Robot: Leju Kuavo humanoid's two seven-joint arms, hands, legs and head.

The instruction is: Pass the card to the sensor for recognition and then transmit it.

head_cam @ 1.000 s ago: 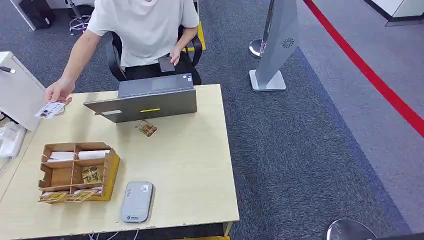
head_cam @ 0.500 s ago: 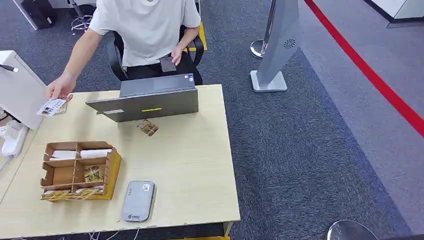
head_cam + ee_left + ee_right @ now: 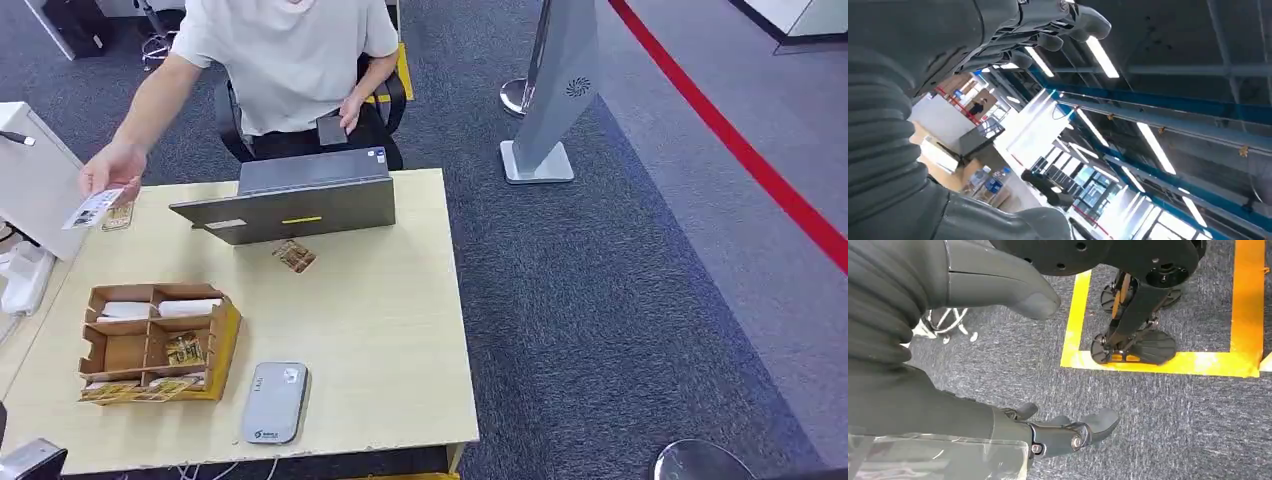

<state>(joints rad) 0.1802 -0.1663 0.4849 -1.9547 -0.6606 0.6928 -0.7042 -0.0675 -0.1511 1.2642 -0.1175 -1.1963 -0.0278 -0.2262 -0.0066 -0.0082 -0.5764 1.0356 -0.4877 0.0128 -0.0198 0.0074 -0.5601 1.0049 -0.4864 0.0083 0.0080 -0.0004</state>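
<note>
Overhead, the counter (image 3: 380, 330) carried a laptop (image 3: 290, 200), then a sensor (image 3: 273, 403). Smaller, the card (image 3: 92, 208) sat pinched in a person's hand (image 3: 112, 165) above the counter's far-left corner. Both robot hands, left hand (image 3: 1038, 35) and right hand (image 3: 1058, 432), held nothing, fingers apart.

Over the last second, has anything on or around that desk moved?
The person's hand shifted the white card it was already holding slightly at the desk's left edge, uncovering more of a small tan card lying there. A grey part of the robot's left arm has come into the bottom left corner. The laptop, cardboard organizer and grey sensor stayed put.
</note>
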